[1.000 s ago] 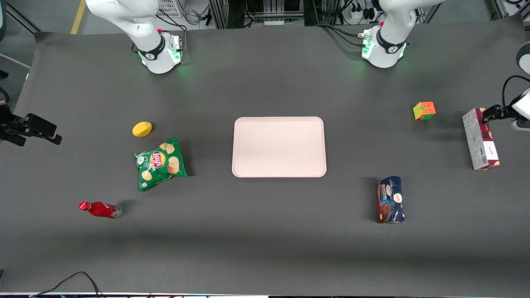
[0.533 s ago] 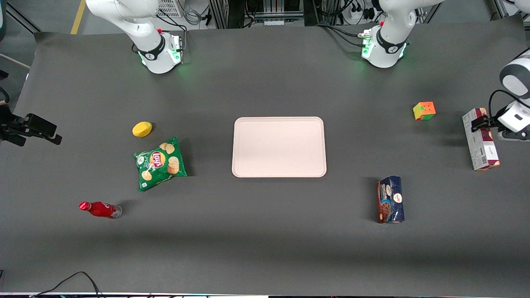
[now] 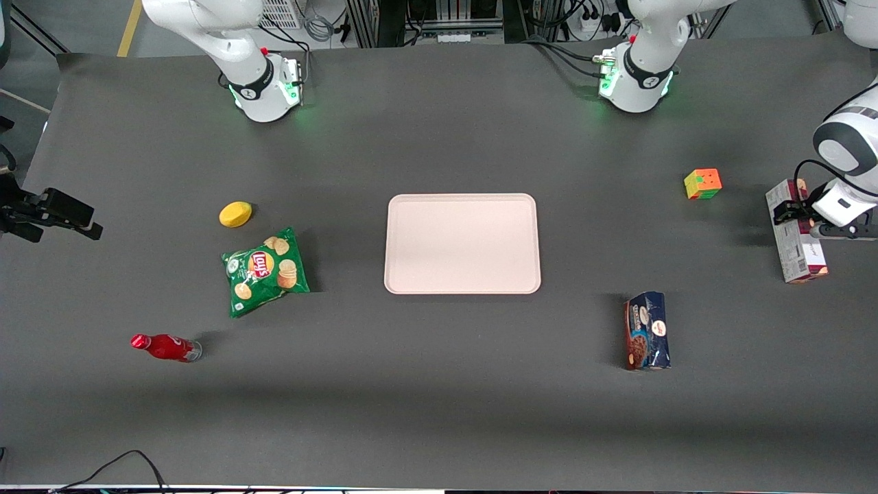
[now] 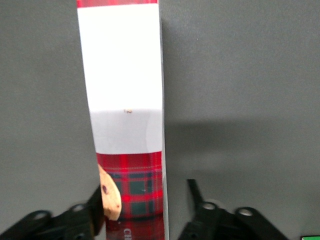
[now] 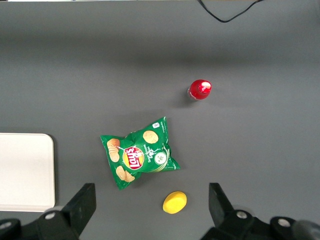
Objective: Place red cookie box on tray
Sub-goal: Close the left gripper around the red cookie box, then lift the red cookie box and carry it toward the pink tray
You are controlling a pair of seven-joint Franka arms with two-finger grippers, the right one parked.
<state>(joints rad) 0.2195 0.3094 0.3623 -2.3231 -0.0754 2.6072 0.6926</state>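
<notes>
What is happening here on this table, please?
The left arm's gripper is open and straddles the red cookie box, which lies on the table at the working arm's end. The box is not yet lifted. The tray waits in the middle with nothing on it.

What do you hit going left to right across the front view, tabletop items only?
Red bottle → yellow lemon → green chips bag → tray → blue cookie package → colour cube → red cookie box, with the gripper open, straddling it.
</notes>
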